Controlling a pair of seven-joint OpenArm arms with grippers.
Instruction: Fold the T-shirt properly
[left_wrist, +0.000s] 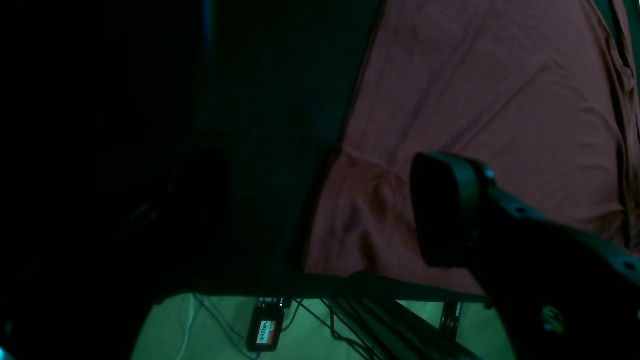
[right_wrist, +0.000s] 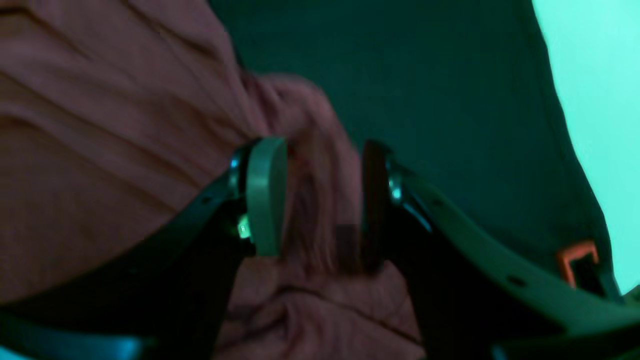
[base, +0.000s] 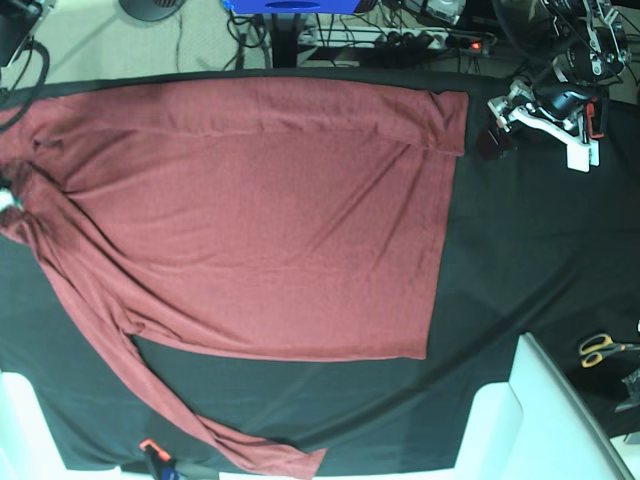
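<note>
A black cloth (base: 520, 260) covers the counter, and beyond its far edge lie pale floor, cables and a power strip (base: 415, 40).

The T-shirt (base: 260, 210) — brick red, plain, long-sleeved — lies flat and takes up most of the counter's left and middle as the base view shows it. Its straight edge runs down the cloth just right of centre, and right of that edge the black cloth is bare out to a white block (base: 540, 420) at the near corner. One sleeve (base: 150, 390) trails from the shirt's left side down to the near edge of the counter, ending close to a small orange-tipped clip (base: 150, 448). The shirt's far edge sits close along the counter's far edge; its left side reaches the counter's left limit, where the fabric is bunched.

The right pincer (right_wrist: 320, 200) is at that bunched part: its two fingers (right_wrist: 265, 195) stand apart with a blurred ridge of red fabric between them, not pinched by the pads. The left pincer (left_wrist: 445, 210) hovers above the bare black cloth just right of the shirt's far right corner; only one dark finger shows in its wrist view, nothing is on it, and it counts as spread wide.

Right of the shirt, yellow-handled scissors (base: 605, 347) lie near the counter's right edge. On the floor past the shirt's corner sits a small dark device with a label (left_wrist: 266, 331); the writing is too small to read.
</note>
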